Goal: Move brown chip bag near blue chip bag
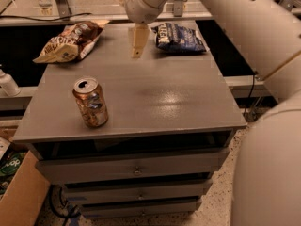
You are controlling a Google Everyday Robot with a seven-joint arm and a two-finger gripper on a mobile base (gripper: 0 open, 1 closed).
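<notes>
Brown chip bag [70, 41], blue chip bag [178, 37], one each; hand [137, 51] between, grip unclear.

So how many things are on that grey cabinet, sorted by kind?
Chip bags: 2, the brown chip bag at back left and the blue chip bag at back right.
Cans: 1, a can upright at front left.
Total: 3.
The pincer hangs above the cabinet top, between the two bags.

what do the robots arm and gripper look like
The arm is glossy white, built of thick, rounded tubular links. The gripper, above the back of the grey table, is pale cream, narrow and tapering towards its tip.
</notes>
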